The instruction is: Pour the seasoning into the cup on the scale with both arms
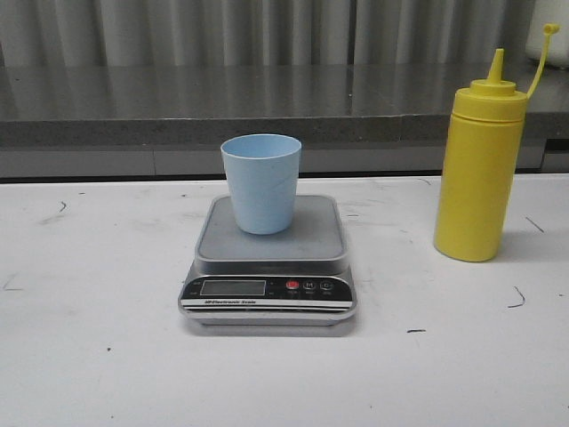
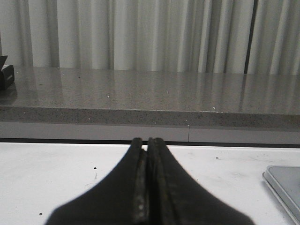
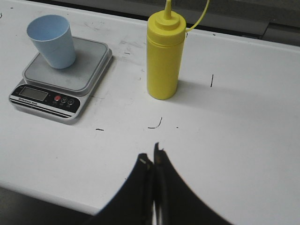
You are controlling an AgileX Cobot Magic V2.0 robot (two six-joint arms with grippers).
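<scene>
**Both jaws pressed together, bottle and cup upright ahead of them**

The left gripper (image 2: 146, 143) has its jaws together, fingertips touching, holding nothing. Ahead of these jaws lies bare white counter (image 2: 56, 173), running to its far edge, where a grey stone ledge (image 2: 140, 93) rises and pale curtains (image 2: 140, 33) hang behind. Off to one side of the jaws, only a corner of the scale (image 2: 286, 180) shows at the picture's border, well apart from the fingertips.

The right gripper (image 3: 152, 159) also has its jaws together and empty. Open counter separates them from everything: a few dark scuff marks (image 3: 155, 125) lie just ahead, and the bottle (image 3: 164, 58) stands farther on, nearly straight ahead of the fingertips. The scale sits ahead and off to the left arm's side, with a clear strip of counter between it and the bottle.

The bottle stands upright, its long axis vertical and its pointed nozzle (image 1: 497, 64) aimed straight up. Its small tip cover (image 1: 551, 28) hangs off on a thin tether, up beside the nozzle, so the nozzle is uncovered. The cup (image 1: 260, 182) stands upright on the scale's steel platform (image 1: 311, 240), mouth upward, toward the platform's rear. The scale's display (image 1: 233, 287) and red button (image 1: 292, 286) face the robot. The bottle is apart from the scale, resting on the counter on the right arm's side.
</scene>
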